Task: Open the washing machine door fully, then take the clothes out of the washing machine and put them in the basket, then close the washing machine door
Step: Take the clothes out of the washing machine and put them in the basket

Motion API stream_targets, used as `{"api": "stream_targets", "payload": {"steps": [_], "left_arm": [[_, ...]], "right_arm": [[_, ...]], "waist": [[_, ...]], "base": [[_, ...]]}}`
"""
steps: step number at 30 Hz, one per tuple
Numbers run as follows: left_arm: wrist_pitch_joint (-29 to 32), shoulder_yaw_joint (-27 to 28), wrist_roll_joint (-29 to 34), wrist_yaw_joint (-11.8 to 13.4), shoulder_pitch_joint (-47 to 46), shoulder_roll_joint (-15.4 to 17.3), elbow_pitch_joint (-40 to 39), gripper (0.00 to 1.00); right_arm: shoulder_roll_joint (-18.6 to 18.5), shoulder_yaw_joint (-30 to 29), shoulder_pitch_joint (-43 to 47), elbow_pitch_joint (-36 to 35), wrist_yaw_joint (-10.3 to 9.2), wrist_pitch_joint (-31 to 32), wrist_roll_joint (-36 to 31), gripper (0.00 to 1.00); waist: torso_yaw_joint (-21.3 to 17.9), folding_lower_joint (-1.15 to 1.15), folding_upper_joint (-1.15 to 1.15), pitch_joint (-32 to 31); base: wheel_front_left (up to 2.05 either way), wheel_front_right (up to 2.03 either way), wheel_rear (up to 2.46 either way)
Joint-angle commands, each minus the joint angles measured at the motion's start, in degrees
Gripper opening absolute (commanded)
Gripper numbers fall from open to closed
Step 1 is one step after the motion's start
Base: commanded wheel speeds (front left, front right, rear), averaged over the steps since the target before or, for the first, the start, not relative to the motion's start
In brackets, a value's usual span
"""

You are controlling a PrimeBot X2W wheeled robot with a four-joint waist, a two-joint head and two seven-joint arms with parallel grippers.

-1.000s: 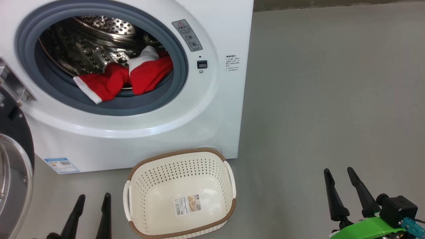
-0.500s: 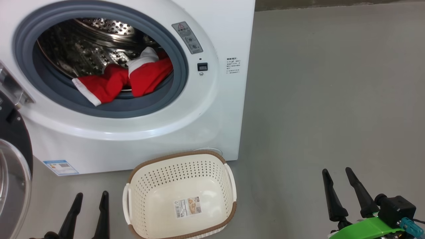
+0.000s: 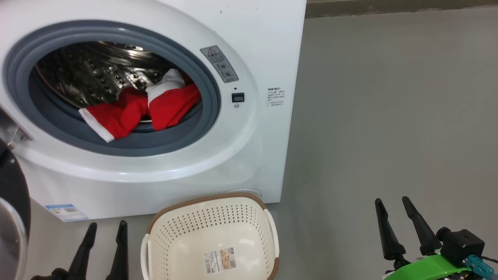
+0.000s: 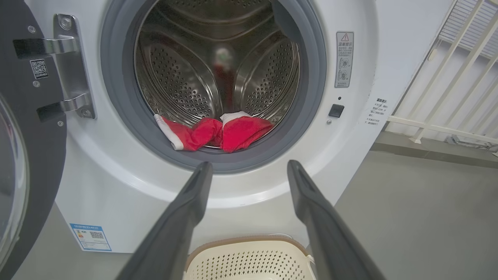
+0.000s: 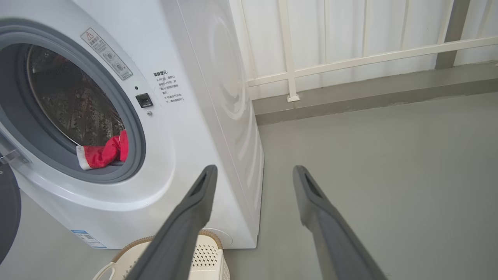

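Note:
The white washing machine [image 3: 249, 46] stands with its round door [image 3: 11, 217] swung wide open to the left, black rim and glass bowl at the frame's edge [image 4: 23, 163]. Red clothes [image 3: 136, 109] with white cuffs lie at the front of the steel drum, draped over the grey rubber ring [image 4: 218, 134] [image 5: 102, 153]. The cream basket [image 3: 212, 237] sits empty on the floor in front of the machine. My left gripper [image 3: 107, 225] is open, low and left of the basket. My right gripper [image 3: 391, 201] is open over bare floor at the right, away from the machine.
Grey floor [image 3: 389, 116] stretches to the right of the machine. A white railing [image 5: 350, 54] and a low kerb run behind it. A steel hinge [image 4: 70, 74] joins the door to the machine's front.
I have moved toward the machine, so machine and basket sit lower in the picture. Both grippers have moved forward too, still open. The clothes have not moved.

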Motion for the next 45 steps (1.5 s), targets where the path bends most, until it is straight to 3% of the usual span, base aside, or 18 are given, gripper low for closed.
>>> {"api": "stream_targets", "payload": {"steps": [1,23,29,35,45], "left_arm": [[-0.28,1.78,-0.49,0.09,-2.28,0.8,-0.81,1.0],[-0.28,-1.15,-0.39,0.09,-4.49,1.76,2.33,1.0],[-0.28,-2.01,-0.59,0.09,-11.29,2.6,6.2,1.0],[-0.28,-3.42,-1.86,0.09,-21.45,4.68,14.9,1.0],[-0.28,-5.9,-5.27,0.09,-35.72,9.72,26.86,1.0]], "right_arm": [[-0.47,1.6,-1.37,-1.29,0.29,-0.52,-0.13,1.0],[-0.47,2.29,-1.85,-1.12,0.29,-0.52,-0.21,1.0],[-0.47,2.67,-3.63,-1.39,0.29,-0.52,-0.18,1.0],[-0.47,3.02,-6.42,-1.89,0.29,-0.52,0.19,1.0],[-0.47,4.7,-10.6,-2.84,0.29,-0.52,1.15,1.0]], "waist": [[-0.06,0.0,0.0,-0.01],[-0.2,0.0,0.0,1.67],[-0.81,0.0,0.0,5.32],[-2.42,0.0,0.0,10.63],[-6.5,0.0,0.0,17.63]], "base": [[0.93,-0.95,0.02],[0.15,-0.15,0.0],[0.0,0.0,0.0],[0.0,0.0,0.0],[0.0,0.0,0.0]]}}
